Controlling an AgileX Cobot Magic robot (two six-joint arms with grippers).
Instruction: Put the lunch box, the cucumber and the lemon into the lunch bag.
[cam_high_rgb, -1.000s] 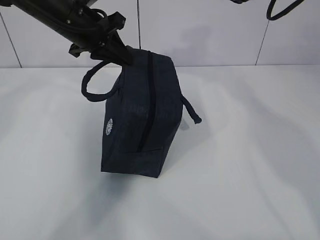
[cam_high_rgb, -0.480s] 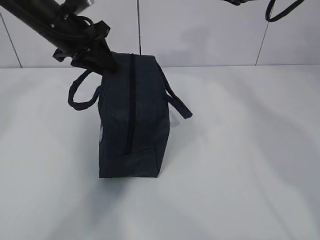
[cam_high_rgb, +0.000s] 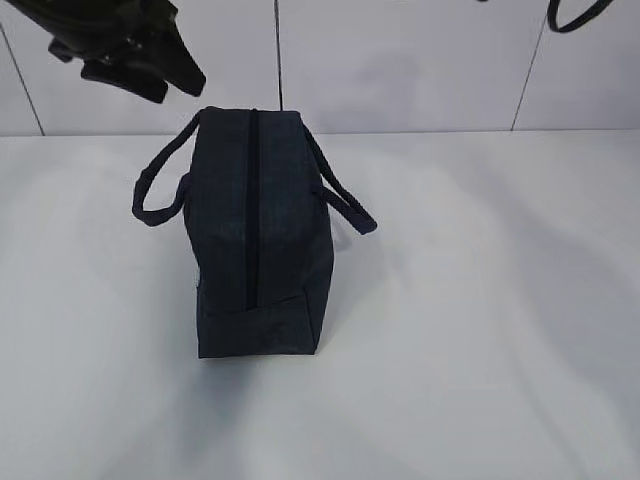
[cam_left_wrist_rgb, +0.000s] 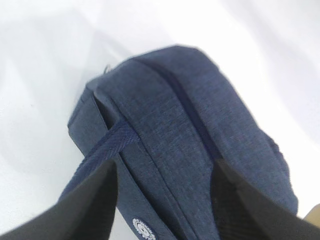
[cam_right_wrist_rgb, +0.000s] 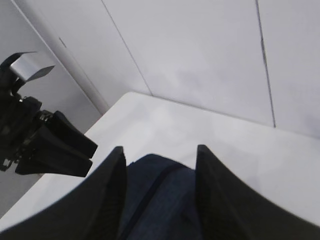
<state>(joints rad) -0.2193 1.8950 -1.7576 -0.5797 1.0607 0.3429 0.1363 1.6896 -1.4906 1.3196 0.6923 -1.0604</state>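
- One lunch bag (cam_high_rgb: 260, 240) is seen standing on the white table (cam_high_rgb: 480, 330), left of centre, its zipper (cam_high_rgb: 252, 210) running along the top from far to near.
- The zipper is seen closed along its visible length.
- Two loop handles are counted: one (cam_high_rgb: 158, 190) hangs off the left side, one (cam_high_rgb: 345, 200) off the right side.
- One small white logo (cam_left_wrist_rgb: 143, 226) is shown on the bag's side in the left wrist view.
- One left gripper (cam_high_rgb: 150, 70) is seen above and to the far left of the bag, clear of it; its jaws stand apart with nothing between them. In the left wrist view the bag lies below the two fingers (cam_left_wrist_rgb: 95, 200).
- One right gripper (cam_right_wrist_rgb: 160, 185) is shown only in its own wrist view; its two fingers (cam_right_wrist_rgb: 110, 195) stand moderately apart, nothing is gripped, and the bag (cam_right_wrist_rgb: 160, 200) is seen beneath them.
- A tiled wall (cam_high_rgb: 400, 60) stands at the far edge of the table.
- One black cable loop (cam_high_rgb: 575, 15) is seen at the upper right.
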